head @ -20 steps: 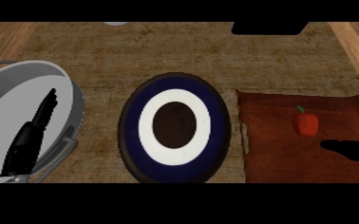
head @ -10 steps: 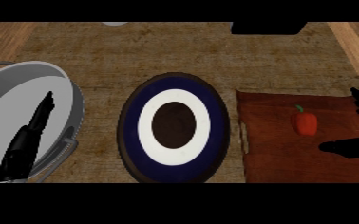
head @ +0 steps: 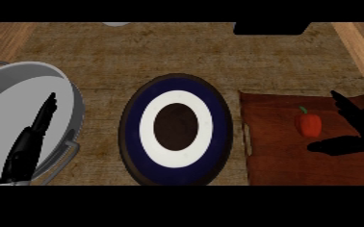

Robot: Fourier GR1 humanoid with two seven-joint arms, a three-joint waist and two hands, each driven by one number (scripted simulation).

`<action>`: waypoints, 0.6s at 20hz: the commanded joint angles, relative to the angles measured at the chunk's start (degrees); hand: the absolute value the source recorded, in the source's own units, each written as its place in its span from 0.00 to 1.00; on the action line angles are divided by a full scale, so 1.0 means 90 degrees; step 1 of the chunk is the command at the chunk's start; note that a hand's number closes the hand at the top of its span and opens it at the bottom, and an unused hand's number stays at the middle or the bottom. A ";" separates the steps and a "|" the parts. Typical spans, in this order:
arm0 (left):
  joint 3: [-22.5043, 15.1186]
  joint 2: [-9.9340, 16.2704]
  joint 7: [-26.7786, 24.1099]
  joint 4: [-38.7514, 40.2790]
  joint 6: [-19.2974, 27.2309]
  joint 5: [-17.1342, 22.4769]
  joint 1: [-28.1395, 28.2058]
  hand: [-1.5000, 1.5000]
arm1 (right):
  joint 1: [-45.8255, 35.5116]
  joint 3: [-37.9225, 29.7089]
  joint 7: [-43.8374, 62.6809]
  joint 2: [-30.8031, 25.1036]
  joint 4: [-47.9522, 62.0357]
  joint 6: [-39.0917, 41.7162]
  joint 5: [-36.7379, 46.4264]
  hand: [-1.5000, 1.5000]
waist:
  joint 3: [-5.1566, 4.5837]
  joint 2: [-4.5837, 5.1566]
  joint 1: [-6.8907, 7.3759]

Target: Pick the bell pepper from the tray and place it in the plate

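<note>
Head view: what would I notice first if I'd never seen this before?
Probably the big plate in the middle of the counter, ringed dark blue, white and brown like a target. Next, the small red bell pepper on the brown tray at the right, with the black right hand spread open around it, not touching. At the left, a grey pot sits under the left hand.
</note>
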 commanded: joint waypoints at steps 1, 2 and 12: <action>0.0361 0.0000 0.0242 -0.0294 -0.0353 0.0002 0.0082 0.50 | -0.0232 -0.0154 -0.0306 0.0088 0.0648 0.0354 0.0238 0.00 | -0.0014 0.0007 0.0004; 0.0081 -0.0400 0.0188 -0.0247 -0.0072 -0.0361 0.0170 0.50 | -0.0423 -0.0217 -0.0121 0.0160 0.0685 0.0393 0.0232 0.00 | -0.0015 0.0008 0.0002; 0.0574 -0.0658 0.0353 -0.0670 -0.0482 -0.0680 0.0413 0.50 | -0.0695 -0.0368 -0.1080 0.0644 0.2020 0.0263 0.0978 0.00 | -0.0013 0.0007 0.0021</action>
